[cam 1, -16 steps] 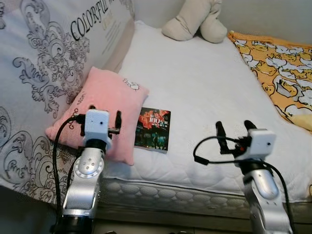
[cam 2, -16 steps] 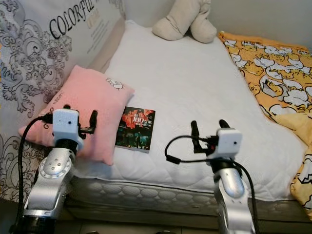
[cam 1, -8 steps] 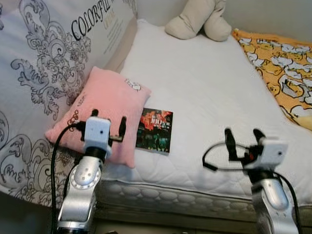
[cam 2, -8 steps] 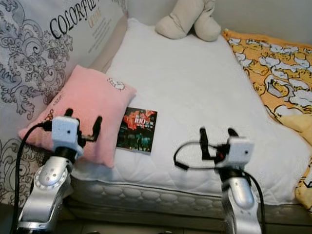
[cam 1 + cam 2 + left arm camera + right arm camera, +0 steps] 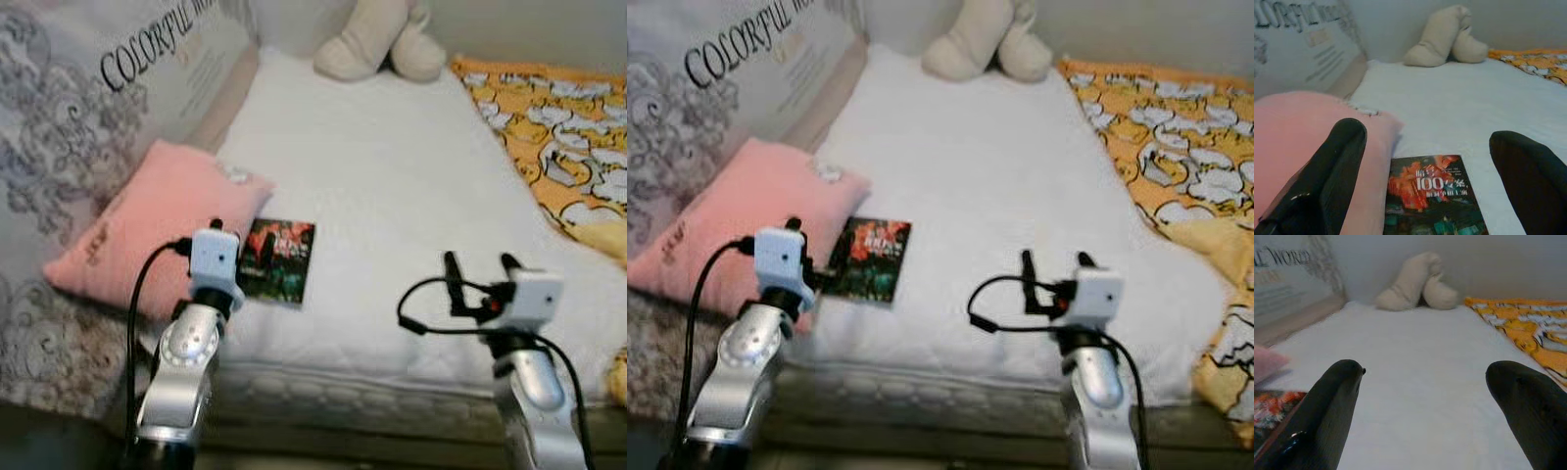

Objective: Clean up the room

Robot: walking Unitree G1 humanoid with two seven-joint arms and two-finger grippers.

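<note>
On the near left part of the white mattress (image 5: 392,186) lies a book (image 5: 279,260), flat, its dark cover splashed with red and orange and carrying a white "100" that reads clearly in the left wrist view; the smaller characters around it are too blurred to read. Its left edge sits just beside, perhaps touching, the pink pillow (image 5: 147,225), which leans toward the patterned bedding (image 5: 88,108) on the left, printed with grey scrollwork and lettering that begins "COLORFUL" and is cut off at the top edge. The head views are soft with blur, so fine print on that bedding cannot be made out. The left gripper (image 5: 1440,181) hovers over the near edge of the book, its two black fingers (image 5: 1327,176) spread wide with the cover showing between them, holding nothing; in the head view its camera block hides the book's near left corner. The right gripper (image 5: 480,269) hangs over bare mattress to the right, well apart from the book, fingers likewise wide and empty. At the far end rests a beige soft toy (image 5: 377,44), its upper part cut off. Along the right runs an orange blanket (image 5: 549,127) with a cartoon print, running out of frame.
</note>
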